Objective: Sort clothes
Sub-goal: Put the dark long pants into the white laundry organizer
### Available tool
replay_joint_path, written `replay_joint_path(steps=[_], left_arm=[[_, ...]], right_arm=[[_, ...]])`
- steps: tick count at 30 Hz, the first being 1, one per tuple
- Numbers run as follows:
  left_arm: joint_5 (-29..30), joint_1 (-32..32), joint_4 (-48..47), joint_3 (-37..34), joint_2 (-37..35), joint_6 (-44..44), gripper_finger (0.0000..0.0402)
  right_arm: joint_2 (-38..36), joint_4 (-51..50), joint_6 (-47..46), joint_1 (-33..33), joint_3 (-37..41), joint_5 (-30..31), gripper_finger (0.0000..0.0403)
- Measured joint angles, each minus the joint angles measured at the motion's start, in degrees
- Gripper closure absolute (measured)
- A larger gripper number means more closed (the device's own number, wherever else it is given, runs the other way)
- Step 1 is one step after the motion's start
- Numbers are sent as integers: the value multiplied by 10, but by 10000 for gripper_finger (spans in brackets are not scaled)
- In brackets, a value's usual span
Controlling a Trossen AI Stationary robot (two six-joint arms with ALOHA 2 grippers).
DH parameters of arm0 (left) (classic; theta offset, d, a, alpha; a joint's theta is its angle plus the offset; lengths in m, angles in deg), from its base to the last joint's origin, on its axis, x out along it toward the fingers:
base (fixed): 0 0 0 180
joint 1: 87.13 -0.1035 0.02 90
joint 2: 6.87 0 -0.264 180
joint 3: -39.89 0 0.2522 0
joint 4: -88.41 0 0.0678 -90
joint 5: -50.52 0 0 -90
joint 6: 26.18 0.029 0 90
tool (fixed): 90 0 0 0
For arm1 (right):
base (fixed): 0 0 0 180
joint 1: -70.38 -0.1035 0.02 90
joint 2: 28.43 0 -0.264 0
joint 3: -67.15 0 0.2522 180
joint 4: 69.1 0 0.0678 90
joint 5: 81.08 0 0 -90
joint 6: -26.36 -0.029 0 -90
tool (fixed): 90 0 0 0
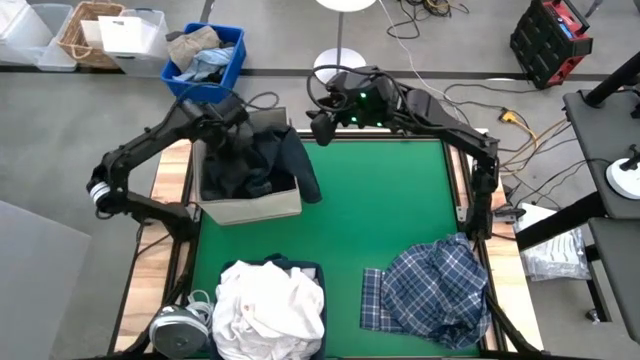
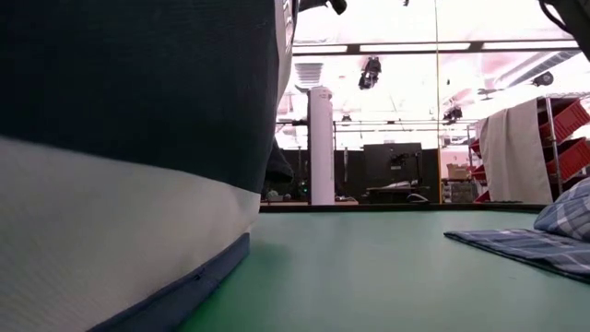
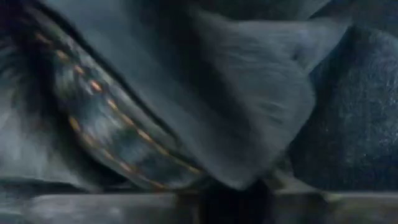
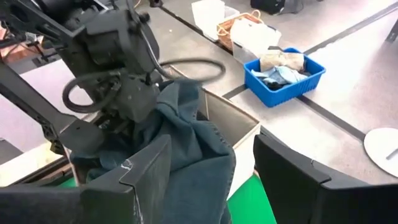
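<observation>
Dark clothes (image 1: pixel 245 165) fill a beige box (image 1: pixel 250 208) at the table's far left. One dark garment (image 1: pixel 303 170) hangs over the box's right wall. My left gripper (image 1: pixel 232 128) reaches down into this pile, and its fingers are buried in dark cloth (image 4: pixel 186 137). My right gripper (image 4: pixel 212 142) hovers open just to the right of the box, at the far edge, touching nothing. White clothes (image 1: pixel 270 305) lie heaped in a navy bin at the near left. The blue-and-white plaid shirt (image 1: pixel 435 290) lies spread on the green mat at the near right.
A blue basket (image 1: pixel 232 62) holding a tan and pale-blue bundle sits on the floor beyond the table, beside a wicker basket (image 1: pixel 85 35) and clear tubs. A round grey device (image 1: pixel 175 325) with white cable lies at the near left corner. Bare green mat (image 1: pixel 390 200) spans the middle.
</observation>
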Motion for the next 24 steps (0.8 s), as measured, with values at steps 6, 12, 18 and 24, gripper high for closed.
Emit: replay_joint_path(steps=[6, 12, 18, 24], left_arm=[[0, 0, -24, -31, 36, 12, 394], [2, 0, -19, -48, 66, 25, 401], [1, 0, -5, -76, 99, 46, 401], [-5, 0, 13, -84, 112, 49, 402]], right_arm=[[15, -6, 0, 0, 1, 1, 184], [27, -9, -4, 0, 2, 1, 184], [41, -9, -5, 0, 2, 1, 183], [49, -10, -6, 0, 2, 1, 184]])
